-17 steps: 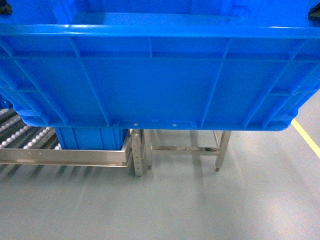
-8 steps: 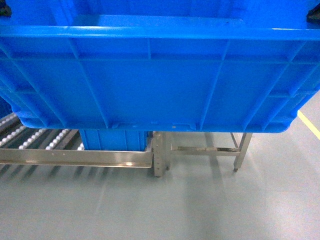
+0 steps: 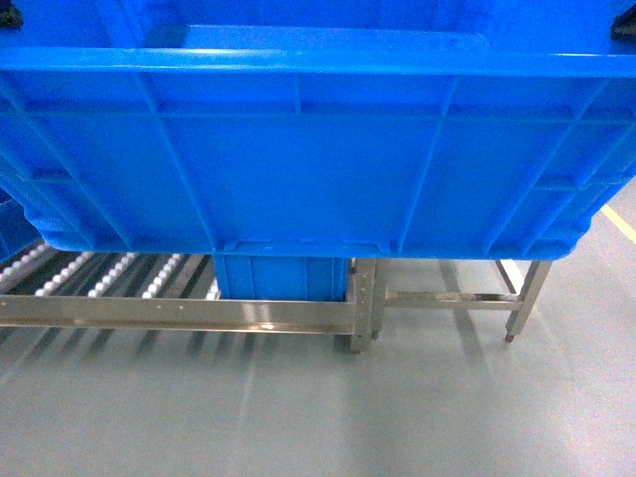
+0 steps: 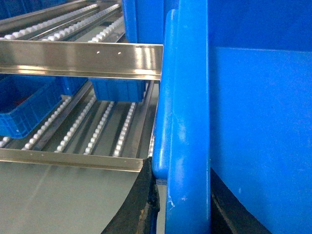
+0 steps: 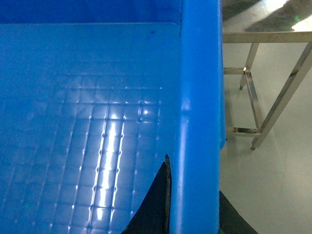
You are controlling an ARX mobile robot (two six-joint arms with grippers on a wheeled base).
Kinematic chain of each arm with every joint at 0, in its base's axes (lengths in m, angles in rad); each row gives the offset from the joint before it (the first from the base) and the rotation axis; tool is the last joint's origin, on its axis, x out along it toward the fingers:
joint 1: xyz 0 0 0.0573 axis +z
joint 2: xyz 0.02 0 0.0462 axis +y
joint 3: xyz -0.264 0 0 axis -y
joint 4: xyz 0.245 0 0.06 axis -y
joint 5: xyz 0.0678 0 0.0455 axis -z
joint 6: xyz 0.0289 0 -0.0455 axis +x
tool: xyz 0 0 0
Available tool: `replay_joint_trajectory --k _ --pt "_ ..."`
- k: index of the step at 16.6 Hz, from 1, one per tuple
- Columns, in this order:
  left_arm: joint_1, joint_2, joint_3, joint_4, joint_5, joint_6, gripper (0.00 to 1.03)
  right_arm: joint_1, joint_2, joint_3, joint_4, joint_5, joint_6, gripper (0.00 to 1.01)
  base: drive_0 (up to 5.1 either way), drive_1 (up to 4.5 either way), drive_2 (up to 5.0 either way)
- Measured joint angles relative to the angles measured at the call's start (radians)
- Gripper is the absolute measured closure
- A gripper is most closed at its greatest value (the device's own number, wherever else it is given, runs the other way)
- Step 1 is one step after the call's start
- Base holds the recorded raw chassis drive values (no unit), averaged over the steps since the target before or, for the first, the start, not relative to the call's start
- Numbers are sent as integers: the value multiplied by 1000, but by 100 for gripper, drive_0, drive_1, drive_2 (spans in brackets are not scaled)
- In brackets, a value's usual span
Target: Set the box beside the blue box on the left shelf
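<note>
left end effector, right end effector, both clamped

Bright blue ribbed box (grid-patterned floor); silvery shelf, white rollers.

Ahead of me I see the left shelf, a silvery steel rack with parallel tracks of small white rollers. A blue box sits on those rollers at the shelf's right end. My left wrist view shows a lower roller deck carrying another blue crate. The rack stands on grey floor.
</note>
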Motion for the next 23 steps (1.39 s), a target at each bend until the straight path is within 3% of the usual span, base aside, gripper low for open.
replay_joint_trajectory --k 23 --pt "0 0 0 -1 1 0 87 0 0 0 0 0 1 94 -496 241 241"
